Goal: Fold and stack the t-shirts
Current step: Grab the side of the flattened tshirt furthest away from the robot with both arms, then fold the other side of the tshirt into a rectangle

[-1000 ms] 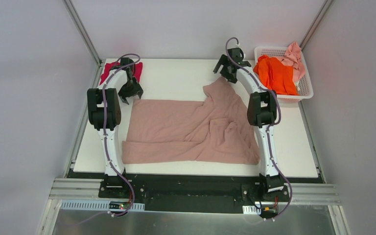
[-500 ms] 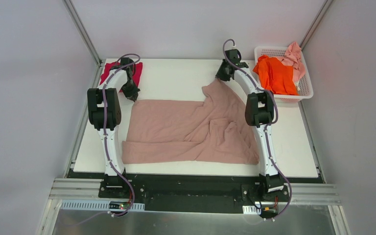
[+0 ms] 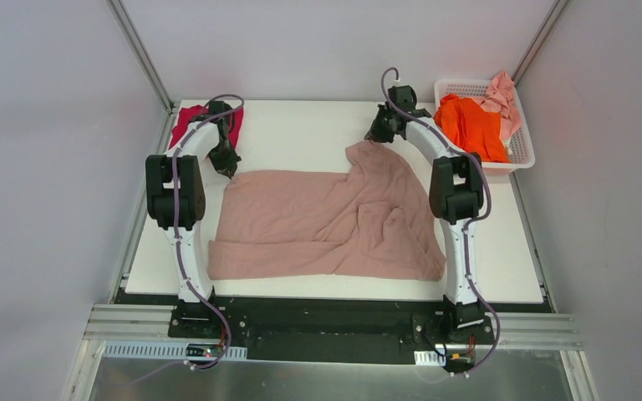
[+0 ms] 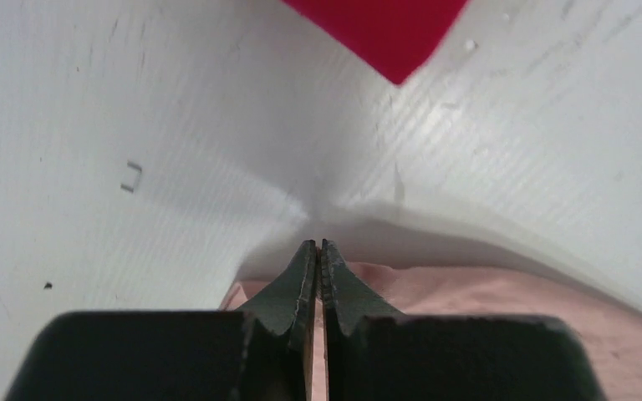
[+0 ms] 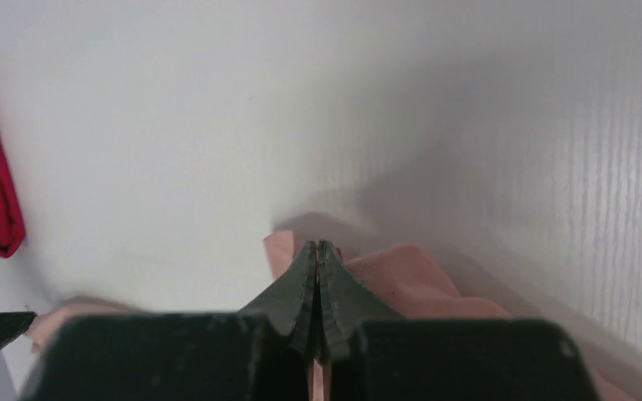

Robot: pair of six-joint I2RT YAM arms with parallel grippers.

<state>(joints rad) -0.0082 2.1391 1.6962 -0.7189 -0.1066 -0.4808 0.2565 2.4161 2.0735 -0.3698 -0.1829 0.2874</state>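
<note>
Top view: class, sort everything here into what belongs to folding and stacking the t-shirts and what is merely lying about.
Belongs to the job: dusty-pink t-shirt, crimson t-shirt, orange t-shirt, pale pink t-shirt, left gripper, right gripper.
Just there: white basket, table.

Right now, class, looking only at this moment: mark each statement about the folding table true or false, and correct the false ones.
1. The left gripper and right gripper are both shut on the far edge of the dusty-pink t-shirt. True.
2. The orange t-shirt lies flat on the table. False: it sits bunched in the white basket.
3. The crimson t-shirt sits at the table's far left corner. True.
4. The dusty-pink t-shirt is folded into a small neat square. False: it is spread wide across the table, rumpled on its right half.
5. The pale pink t-shirt shares the basket with the orange one. True.
</note>
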